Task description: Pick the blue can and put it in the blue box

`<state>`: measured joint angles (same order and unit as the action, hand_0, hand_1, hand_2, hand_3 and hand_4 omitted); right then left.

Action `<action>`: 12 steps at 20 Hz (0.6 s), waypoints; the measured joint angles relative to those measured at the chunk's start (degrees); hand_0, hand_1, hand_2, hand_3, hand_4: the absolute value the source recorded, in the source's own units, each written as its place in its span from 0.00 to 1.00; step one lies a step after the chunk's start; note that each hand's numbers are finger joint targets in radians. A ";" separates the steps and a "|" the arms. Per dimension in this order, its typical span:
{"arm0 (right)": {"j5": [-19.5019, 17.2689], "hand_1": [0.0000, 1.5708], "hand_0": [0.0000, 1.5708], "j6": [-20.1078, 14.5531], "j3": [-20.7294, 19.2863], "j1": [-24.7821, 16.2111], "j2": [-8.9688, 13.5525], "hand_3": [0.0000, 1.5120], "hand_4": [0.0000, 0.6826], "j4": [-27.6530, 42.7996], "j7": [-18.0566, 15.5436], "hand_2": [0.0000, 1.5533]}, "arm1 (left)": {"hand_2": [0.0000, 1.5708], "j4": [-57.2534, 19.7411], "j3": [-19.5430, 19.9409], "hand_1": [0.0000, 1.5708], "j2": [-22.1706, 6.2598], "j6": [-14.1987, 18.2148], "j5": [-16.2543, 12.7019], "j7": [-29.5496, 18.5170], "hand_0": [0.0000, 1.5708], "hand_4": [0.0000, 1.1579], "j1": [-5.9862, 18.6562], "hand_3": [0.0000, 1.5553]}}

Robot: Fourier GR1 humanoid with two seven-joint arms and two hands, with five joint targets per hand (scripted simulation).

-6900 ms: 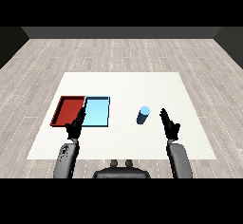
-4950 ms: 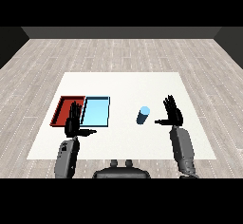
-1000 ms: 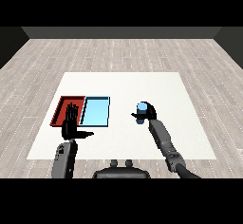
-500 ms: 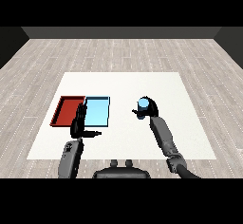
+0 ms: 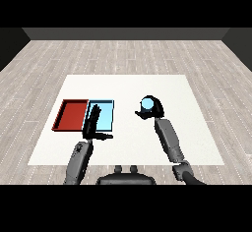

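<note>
The blue can (image 5: 146,106) is off the table, right of centre, with its light blue top facing me. My right hand (image 5: 155,108) is curled round it from the right side. The light blue tray (image 5: 106,115) lies left of centre, some way left of the can, and nothing lies in its visible part. My left hand (image 5: 92,123) hovers with straight fingers over that tray's left edge, thumb pointing right, and hides part of it.
A red tray (image 5: 71,115) lies against the light blue tray's left side. Both sit on the white table (image 5: 128,142), which stands on a grey wood floor.
My right hand has lifted the blue can a little and tilted its top toward me. My left hand has moved right, from over the red tray to the blue tray's left edge.
</note>
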<state>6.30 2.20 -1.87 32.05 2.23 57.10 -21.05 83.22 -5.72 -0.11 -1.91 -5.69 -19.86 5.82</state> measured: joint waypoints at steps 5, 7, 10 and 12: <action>1.20 0.91 0.91 -5.03 6.57 -3.02 -1.55 0.93 0.96 5.94 1.38 0.92 | 0.00 -1.63 -1.92 0.00 0.07 1.81 -0.17 0.87 0.00 0.00 1.57 0.00; 2.18 0.91 0.91 -8.22 9.79 -3.42 -1.81 0.93 0.95 7.55 1.65 0.92 | 0.00 -2.19 -3.45 0.00 0.08 3.08 -1.11 1.28 0.00 0.00 2.64 0.00; 2.45 0.91 0.91 -10.13 12.11 -4.27 -2.02 0.93 0.97 9.99 3.04 0.93 | 0.00 -4.59 -7.22 0.00 0.09 6.34 -2.04 -0.26 0.00 0.00 3.99 0.00; 2.97 0.91 0.91 -11.28 13.48 -4.42 -2.10 0.93 0.98 10.28 3.00 0.93 | 0.00 -6.74 -6.69 0.00 0.08 6.24 -1.72 -0.74 0.00 0.00 5.92 0.00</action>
<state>9.27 -9.07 11.61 27.63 0.13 67.38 -18.05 76.48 -12.41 -0.03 4.34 -7.41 -20.61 11.74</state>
